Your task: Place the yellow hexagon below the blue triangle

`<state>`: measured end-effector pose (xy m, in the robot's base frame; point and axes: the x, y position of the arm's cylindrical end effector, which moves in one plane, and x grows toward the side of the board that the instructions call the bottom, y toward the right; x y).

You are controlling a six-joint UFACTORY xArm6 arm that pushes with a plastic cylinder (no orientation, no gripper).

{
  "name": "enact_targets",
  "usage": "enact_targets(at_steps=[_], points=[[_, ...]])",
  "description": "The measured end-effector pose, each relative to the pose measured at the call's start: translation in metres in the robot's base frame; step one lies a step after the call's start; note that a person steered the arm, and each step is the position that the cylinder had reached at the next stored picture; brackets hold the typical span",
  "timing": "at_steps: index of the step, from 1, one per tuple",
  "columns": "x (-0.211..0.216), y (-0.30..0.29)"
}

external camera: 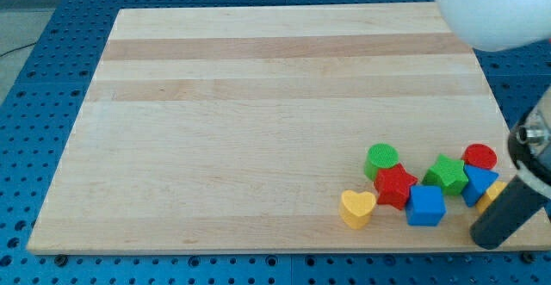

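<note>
All the blocks huddle at the wooden board's five o'clock corner: a green cylinder, a red star, a yellow heart, a blue cube, a green star, a red cylinder and the blue triangle. The yellow hexagon shows only as a sliver touching the triangle at its four o'clock, mostly hidden by my dark rod. My tip rests at the hexagon's seven o'clock, bare and holding nothing, though whether it touches the hexagon I cannot tell.
</note>
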<state>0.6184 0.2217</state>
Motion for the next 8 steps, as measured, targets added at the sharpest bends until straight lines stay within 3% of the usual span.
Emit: enact_targets(at_steps=[3,4,6,8], points=[[-0.008,0.121],[-0.026,0.12],[-0.005,0.095],[-0.016,0.076]])
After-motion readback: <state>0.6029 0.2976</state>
